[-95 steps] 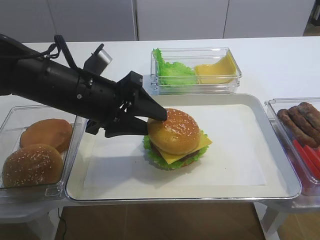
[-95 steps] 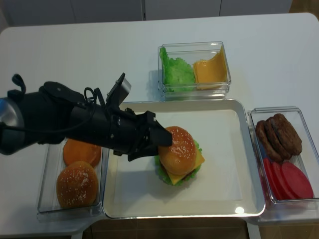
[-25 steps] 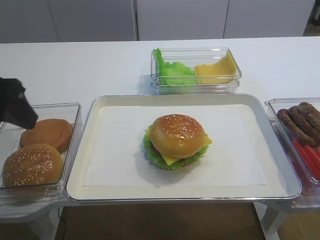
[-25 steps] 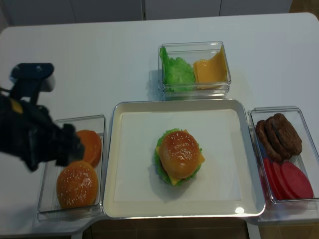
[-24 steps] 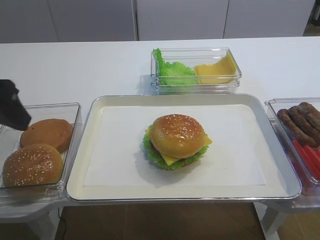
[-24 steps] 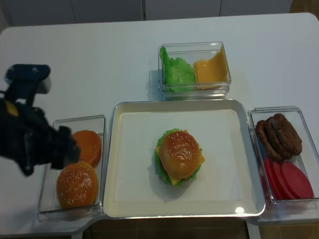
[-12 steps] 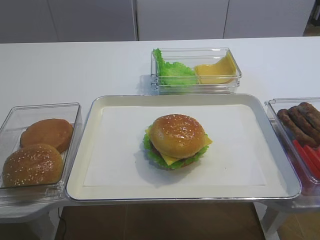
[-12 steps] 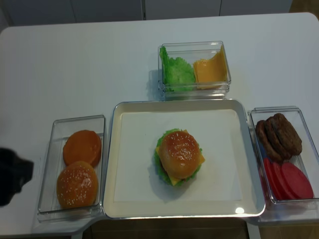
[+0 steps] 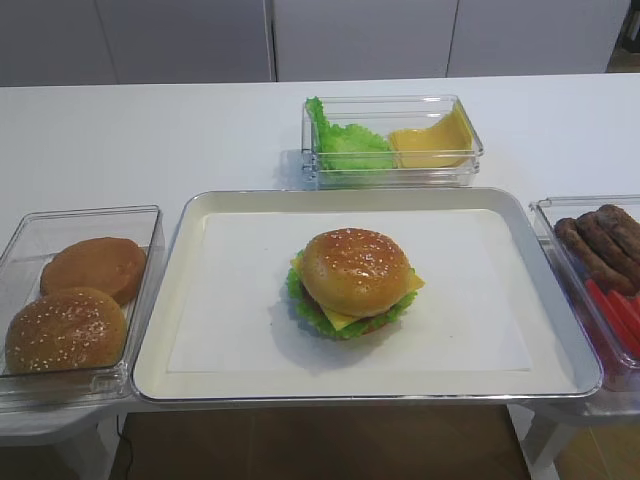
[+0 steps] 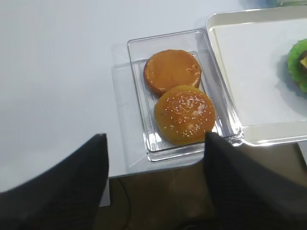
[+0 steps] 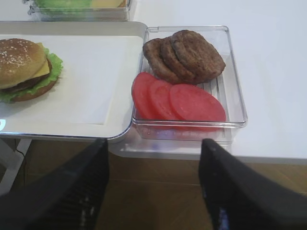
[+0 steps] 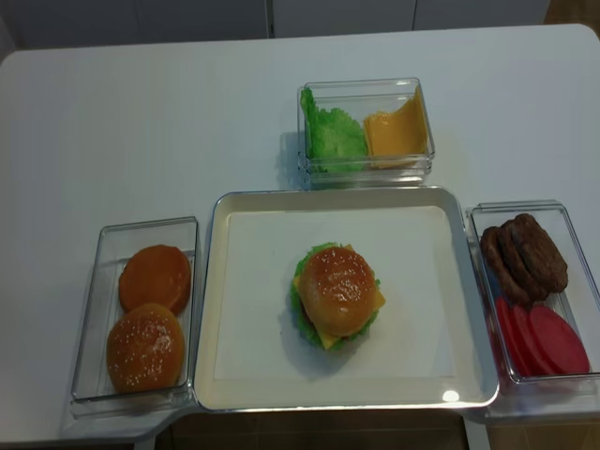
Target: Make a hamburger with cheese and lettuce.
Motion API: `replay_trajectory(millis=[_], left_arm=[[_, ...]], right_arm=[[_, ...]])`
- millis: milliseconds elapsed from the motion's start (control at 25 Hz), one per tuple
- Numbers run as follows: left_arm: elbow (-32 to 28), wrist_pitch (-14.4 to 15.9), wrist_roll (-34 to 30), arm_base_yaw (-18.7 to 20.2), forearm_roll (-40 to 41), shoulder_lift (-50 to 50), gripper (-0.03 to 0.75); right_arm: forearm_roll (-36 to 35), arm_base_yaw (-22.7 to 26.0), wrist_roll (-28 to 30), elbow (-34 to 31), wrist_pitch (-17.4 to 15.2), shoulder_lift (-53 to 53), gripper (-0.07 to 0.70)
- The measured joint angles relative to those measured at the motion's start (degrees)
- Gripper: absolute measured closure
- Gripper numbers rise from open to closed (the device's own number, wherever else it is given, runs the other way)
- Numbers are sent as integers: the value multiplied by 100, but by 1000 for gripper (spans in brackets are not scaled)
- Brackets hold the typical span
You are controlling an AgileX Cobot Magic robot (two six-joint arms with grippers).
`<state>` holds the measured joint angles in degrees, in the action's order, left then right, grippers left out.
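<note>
Taking the tray (image 9: 170, 300) as the landmark: just left of it sits a clear bin (image 12: 101, 281) holding two buns, a plain smooth one (image 12: 155, 277) at the far end and a sesame-seeded one (image 12: 144, 347) at the near end, the two touching. The left gripper (image 10: 153, 187) hangs above and in front of this bin, seen only in the left wrist view; its two dark fingers (image 10: 57, 187) stand wide apart with nothing between them.

On the tray's white liner, near the middle, rests the hamburger (image 9: 353, 282): the lettuce (image 9: 305, 312) frills out at the bottom, the cheese (image 9: 342, 319) pokes its yellow corners from under the sesame top bun, and a dark patty edge shows between them.

Behind the tray, a clear container (image 9: 470, 130) holds a bunch of green leaves (image 9: 345, 142) on the left and orange-yellow slices (image 9: 432, 143) on the right.

Just right of the tray, another clear bin (image 12: 577, 281) holds brown patties (image 12: 523, 255) at the far end and red tomato slices (image 12: 544, 337) at the near end. The right gripper (image 11: 153, 187) hovers in front of this bin, its fingers (image 11: 230, 191) spread apart and empty.
</note>
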<state>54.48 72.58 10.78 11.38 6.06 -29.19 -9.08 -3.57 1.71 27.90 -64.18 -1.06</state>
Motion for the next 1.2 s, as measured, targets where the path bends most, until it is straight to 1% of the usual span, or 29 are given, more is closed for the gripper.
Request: replay_trajectory(millis=[320, 840, 1000, 1200], left_arm=[[-79, 12, 28, 0, 0, 842, 256], [-1022, 91, 321, 0, 0, 2689, 256], [-1261, 91, 330, 0, 11, 2981, 256], [-1502, 105, 330, 0, 153, 3018, 256]], right_arm=[[0, 0, 0, 0, 0, 0, 185], [0, 0, 0, 0, 0, 0, 184], [0, 0, 0, 0, 0, 0, 185], [0, 0, 0, 0, 0, 0, 185]])
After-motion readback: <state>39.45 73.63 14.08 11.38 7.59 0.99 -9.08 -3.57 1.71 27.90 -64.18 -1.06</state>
